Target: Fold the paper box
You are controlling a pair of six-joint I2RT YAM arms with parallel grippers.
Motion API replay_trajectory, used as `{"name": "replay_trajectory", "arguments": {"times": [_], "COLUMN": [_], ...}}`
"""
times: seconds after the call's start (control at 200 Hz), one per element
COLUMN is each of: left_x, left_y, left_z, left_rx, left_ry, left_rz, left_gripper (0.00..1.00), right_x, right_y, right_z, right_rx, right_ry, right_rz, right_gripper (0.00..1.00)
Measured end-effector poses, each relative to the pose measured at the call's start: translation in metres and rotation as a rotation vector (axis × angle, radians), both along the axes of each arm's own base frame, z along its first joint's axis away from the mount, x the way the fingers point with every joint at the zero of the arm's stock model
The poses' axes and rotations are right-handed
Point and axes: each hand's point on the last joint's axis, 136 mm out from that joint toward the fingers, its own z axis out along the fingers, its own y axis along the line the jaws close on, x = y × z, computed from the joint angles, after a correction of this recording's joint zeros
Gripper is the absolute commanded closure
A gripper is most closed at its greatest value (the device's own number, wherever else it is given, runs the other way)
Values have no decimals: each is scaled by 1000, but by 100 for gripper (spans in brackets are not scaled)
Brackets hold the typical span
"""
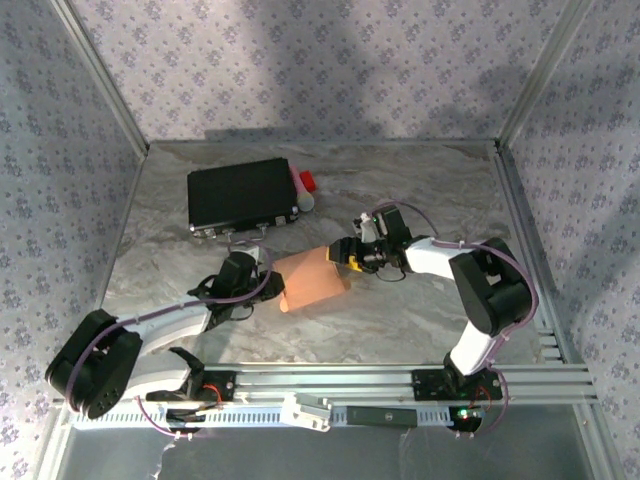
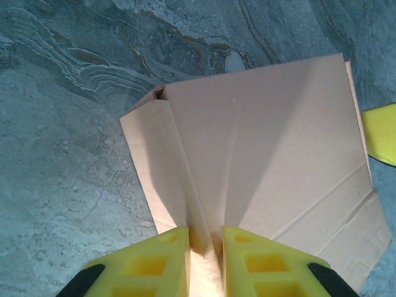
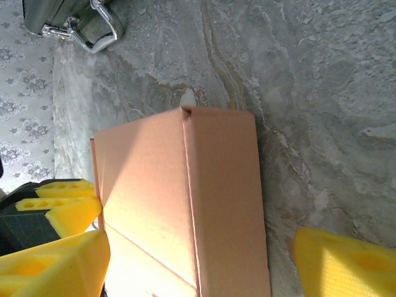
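Observation:
The salmon-orange paper box (image 1: 312, 281) lies partly folded on the marble table, between my two grippers. My left gripper (image 1: 268, 284) is at its left edge. In the left wrist view the yellow fingers (image 2: 154, 263) are a little apart at a raised crease of the paper box (image 2: 266, 148), and my left gripper (image 2: 205, 253) is closing around that ridge. My right gripper (image 1: 348, 257) is at the box's right end and stands open. In the right wrist view its fingertips (image 3: 346, 266) are spread wide on either side of the paper box (image 3: 185, 192), with my right gripper (image 3: 198, 269) over it.
A black flat case (image 1: 243, 193) lies at the back left with a red and white item (image 1: 304, 186) at its right end; its metal latch (image 3: 93, 28) is seen in the right wrist view. Patterned walls and aluminium posts enclose the table (image 1: 420, 190).

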Motion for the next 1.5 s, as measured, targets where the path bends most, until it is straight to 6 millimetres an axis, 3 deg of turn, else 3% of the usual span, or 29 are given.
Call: {"name": "replay_trajectory", "arguments": {"times": [0.385,0.77,0.999,1.499], "left_x": [-4,-1,-1,-1], "left_y": [13,21,21,23], "left_z": [2,1,1,1], "left_rx": [-4,-34,-34,-31], "left_ry": [-23,-14,-14,-10], "left_rz": [15,30,30,36], "left_gripper": [94,97,98,98], "right_x": [-11,-32,-50,-44], "right_y": [11,19,39,54], "right_z": [-1,-8,-4,2], "right_rx": [32,49,101,242], "right_ry": [13,8,20,147], "right_rz": [54,88,109,-46], "right_gripper": [20,21,24,50]}}
